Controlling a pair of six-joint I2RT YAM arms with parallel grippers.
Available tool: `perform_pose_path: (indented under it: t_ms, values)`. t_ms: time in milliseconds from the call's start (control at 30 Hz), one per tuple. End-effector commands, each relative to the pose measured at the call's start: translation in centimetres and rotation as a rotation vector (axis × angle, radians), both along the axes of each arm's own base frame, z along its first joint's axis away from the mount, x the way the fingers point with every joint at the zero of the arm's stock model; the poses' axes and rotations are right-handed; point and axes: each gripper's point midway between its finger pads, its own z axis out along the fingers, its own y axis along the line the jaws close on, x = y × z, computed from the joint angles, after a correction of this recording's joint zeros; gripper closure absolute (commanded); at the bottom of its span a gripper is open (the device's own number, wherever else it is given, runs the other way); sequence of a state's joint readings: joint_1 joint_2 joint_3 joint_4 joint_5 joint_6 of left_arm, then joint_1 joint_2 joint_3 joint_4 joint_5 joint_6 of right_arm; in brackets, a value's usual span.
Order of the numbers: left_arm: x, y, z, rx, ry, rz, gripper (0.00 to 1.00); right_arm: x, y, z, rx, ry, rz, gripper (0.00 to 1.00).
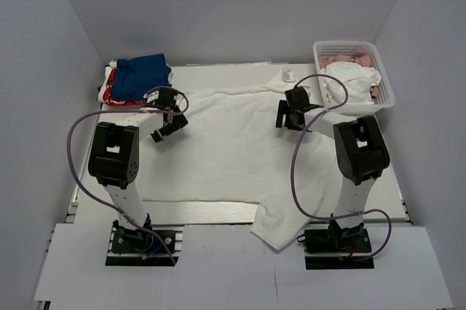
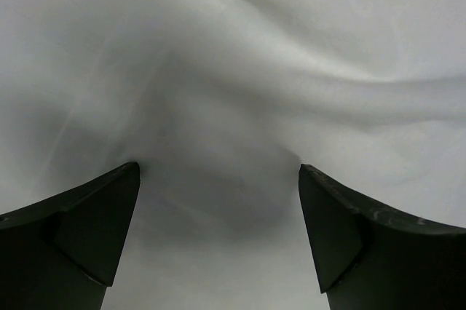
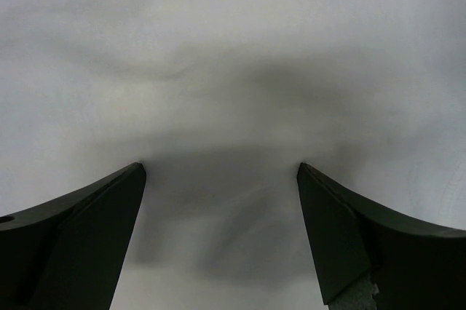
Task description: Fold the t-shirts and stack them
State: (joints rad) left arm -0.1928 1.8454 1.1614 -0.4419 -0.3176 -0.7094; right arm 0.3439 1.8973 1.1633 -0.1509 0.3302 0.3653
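Observation:
A large white t-shirt (image 1: 226,153) lies spread flat across the table, and no print shows on it. One sleeve (image 1: 280,226) hangs over the near edge. A folded royal-blue t-shirt (image 1: 142,73) rests on a red one (image 1: 109,96) at the back left. My left gripper (image 1: 166,126) hovers open over the shirt's left part, just above wrinkled white cloth (image 2: 240,84), with nothing between its fingers (image 2: 87,230). Over the shirt's right part my right gripper (image 1: 290,122) is also open, close above the cloth (image 3: 233,70), and holds nothing.
A white mesh basket (image 1: 386,84) with white and pink clothes stands at the back right. A small white piece (image 1: 289,74) lies near the shirt's far edge. Purple cables loop beside both arms. Grey walls enclose the table.

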Motion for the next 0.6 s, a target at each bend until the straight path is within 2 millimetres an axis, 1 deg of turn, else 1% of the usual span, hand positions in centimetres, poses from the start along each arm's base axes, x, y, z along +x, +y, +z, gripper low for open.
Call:
perform_pose_path:
  t_ms: [0, 33, 67, 100, 133, 167, 200, 233, 267, 300, 333, 367, 400, 433, 467, 500, 533, 567]
  values:
    - [0.6, 0.2, 3.6, -0.015, -0.061, 0.02, 0.0, 1.1, 0.1, 3.6, 0.006, -0.068, 0.022, 0.1]
    - [-0.2, 0.6, 4.4, 0.0, -0.053, 0.028, 0.0, 0.3, -0.2, 5.5, -0.007, -0.076, 0.015, 0.1]
    - [-1.3, 1.2, 4.7, 0.012, -0.05, 0.059, 0.0, -0.5, -0.1, 6.1, -0.018, -0.069, 0.021, 0.1]
    - [-2.1, 0.9, 6.9, 0.003, -0.098, 0.062, 0.0, -1.3, -0.4, 6.2, -0.033, -0.068, 0.002, 0.1]
    - [-3.0, 1.1, 7.7, -0.009, -0.103, 0.08, 0.0, -2.5, -1.2, 5.9, -0.062, -0.052, -0.023, 0.1]
    - [-5.6, 1.5, 6.9, -0.017, -0.049, 0.12, 0.0, -3.0, -1.4, 8.4, -0.049, -0.115, -0.037, 0.1]
    - [-7.0, 1.7, 7.1, -0.028, -0.04, 0.144, 0.0, -3.4, -1.2, 8.7, -0.024, -0.129, -0.063, 0.1]
    - [-8.4, 1.9, 7.1, -0.037, -0.03, 0.169, 0.0, -4.6, -1.5, 8.5, -0.015, -0.137, -0.064, 0.1]
    - [-11.3, 2.1, 6.7, -0.06, -0.003, 0.209, 0.0, -4.9, -1.6, 9.3, 0.004, -0.163, -0.065, 0.1]
    - [-12.8, 2.6, 6.4, -0.067, 0.01, 0.242, 0.0, -4.9, -1.6, 10.2, 0.025, -0.193, -0.079, 0.1]
    - [-15.2, 3.1, 4.9, -0.06, 0.058, 0.265, 0.0, -5.0, -1.6, 10.2, 0.034, -0.204, -0.084, 0.1]
    - [-17.4, 3.2, 4.4, -0.065, 0.105, 0.279, 0.0, -4.7, -1.7, 11.1, 0.04, -0.233, -0.094, 0.1]
    - [-18.7, 3.3, 5.0, -0.098, 0.072, 0.333, 0.0, -4.6, -1.8, 11.8, 0.048, -0.252, -0.1, 0.1]
    - [-20.8, 3.5, 3.8, -0.101, 0.112, 0.357, 0.0, -4.2, -1.5, 12.4, 0.07, -0.274, -0.104, 0.1]
    - [-21.9, 3.7, 3.6, -0.109, 0.116, 0.385, 0.0, -4.0, -1.3, 12.8, 0.084, -0.283, -0.103, 0.1]
    - [-23.0, 3.8, 3.9, -0.134, 0.088, 0.425, 0.0, -4.0, -0.6, 13.3, 0.121, -0.296, -0.084, 0.1]
    - [-24.1, 3.8, 3.0, -0.145, 0.1, 0.432, 0.0, -3.9, -0.2, 13.5, 0.142, -0.305, -0.07, 0.1]
    - [-24.9, 3.9, 2.7, -0.151, 0.105, 0.457, 0.0, -3.8, 0.3, 13.5, 0.172, -0.326, -0.05, 0.1]
